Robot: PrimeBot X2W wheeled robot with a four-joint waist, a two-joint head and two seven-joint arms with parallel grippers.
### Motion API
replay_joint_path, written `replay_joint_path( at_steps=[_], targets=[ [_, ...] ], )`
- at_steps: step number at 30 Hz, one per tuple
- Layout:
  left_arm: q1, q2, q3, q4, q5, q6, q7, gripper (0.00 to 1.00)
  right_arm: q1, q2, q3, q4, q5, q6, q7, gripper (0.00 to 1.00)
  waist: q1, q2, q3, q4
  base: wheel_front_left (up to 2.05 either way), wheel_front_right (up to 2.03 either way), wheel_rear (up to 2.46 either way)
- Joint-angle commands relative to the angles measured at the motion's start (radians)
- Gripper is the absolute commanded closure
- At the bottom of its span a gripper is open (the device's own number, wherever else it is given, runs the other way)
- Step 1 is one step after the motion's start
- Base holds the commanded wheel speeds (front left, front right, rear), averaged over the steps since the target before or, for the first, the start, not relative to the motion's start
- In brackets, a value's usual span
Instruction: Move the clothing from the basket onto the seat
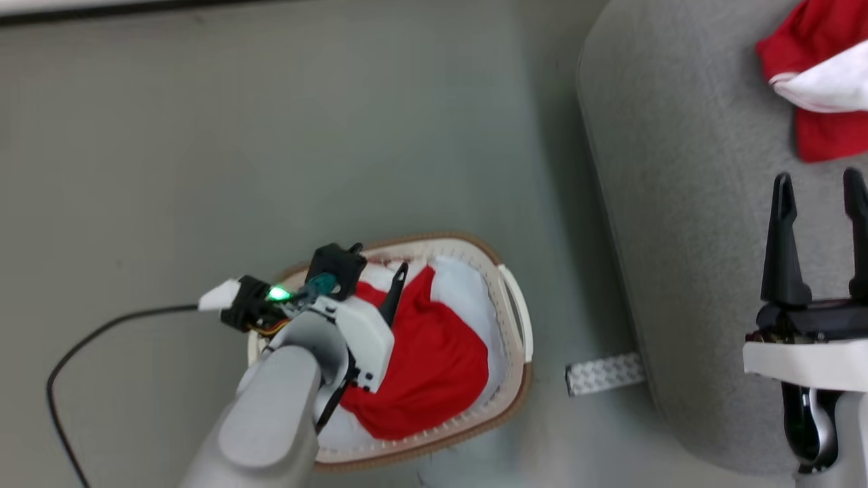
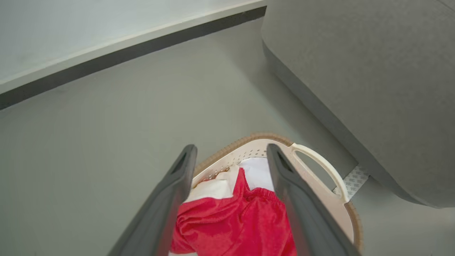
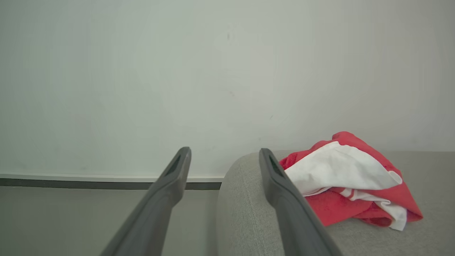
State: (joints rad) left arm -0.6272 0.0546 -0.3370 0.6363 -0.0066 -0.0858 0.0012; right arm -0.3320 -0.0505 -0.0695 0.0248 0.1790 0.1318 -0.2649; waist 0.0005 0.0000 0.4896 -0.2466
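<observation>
A red garment (image 1: pixel 434 359) with a white panel lies bunched in the cream basket (image 1: pixel 515 390) on the floor; the left wrist view shows that red garment (image 2: pixel 234 224) too. My left gripper (image 2: pixel 227 151) hangs over the basket, open, fingers astride the cloth without closing on it. One of its dark fingers (image 1: pixel 397 288) points down toward the fabric. Another red-and-white garment (image 1: pixel 817 74) lies on the grey seat (image 1: pixel 678 203), also seen as a crumpled garment (image 3: pixel 350 185) in the right wrist view. My right gripper (image 1: pixel 820 186) stands open above the seat (image 3: pixel 241 199), holding nothing.
A black cable (image 1: pixel 88 346) loops across the grey floor left of the basket. A pale patterned strip (image 1: pixel 603 373) lies on the floor between basket and seat. A wall with a dark skirting (image 2: pixel 124 53) runs behind.
</observation>
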Motion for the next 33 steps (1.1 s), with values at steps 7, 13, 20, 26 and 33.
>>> replay_joint_path(
  at_steps=[7, 13, 20, 26, 33],
  targets=[
    [-0.137, -0.002, -0.077, 0.182, -0.038, 0.067, 0.061, 0.00, -0.073, -0.001, 0.043, -0.051, -0.003, -0.002, 0.001, 0.00, -0.0005, 0.0000, 0.186, 0.009, 0.00, 0.00, 0.00],
    [-0.209, -0.001, -0.154, 0.289, -0.078, 0.127, 0.086, 0.00, -0.082, 0.000, 0.046, -0.076, -0.007, -0.002, 0.001, 0.00, -0.0005, 0.0000, 0.235, 0.028, 0.00, 0.00, 0.00],
    [-0.247, -0.002, -0.235, 0.370, -0.138, 0.142, 0.136, 0.00, -0.102, 0.000, 0.058, -0.082, -0.009, -0.002, 0.001, 0.00, -0.0005, 0.0000, 0.268, 0.034, 0.00, 0.00, 0.00],
    [-0.272, -0.002, -0.283, 0.423, -0.158, 0.145, 0.164, 0.00, -0.118, 0.000, 0.070, -0.097, -0.002, -0.002, 0.001, 0.00, -0.0005, 0.0000, 0.303, 0.025, 0.00, 0.00, 0.00],
    [-0.321, -0.001, -0.322, 0.489, -0.168, 0.137, 0.164, 0.00, -0.117, 0.000, 0.071, -0.115, -0.004, -0.002, 0.001, 0.00, -0.0005, 0.0000, 0.371, 0.012, 0.00, 0.00, 0.00]
  ],
)
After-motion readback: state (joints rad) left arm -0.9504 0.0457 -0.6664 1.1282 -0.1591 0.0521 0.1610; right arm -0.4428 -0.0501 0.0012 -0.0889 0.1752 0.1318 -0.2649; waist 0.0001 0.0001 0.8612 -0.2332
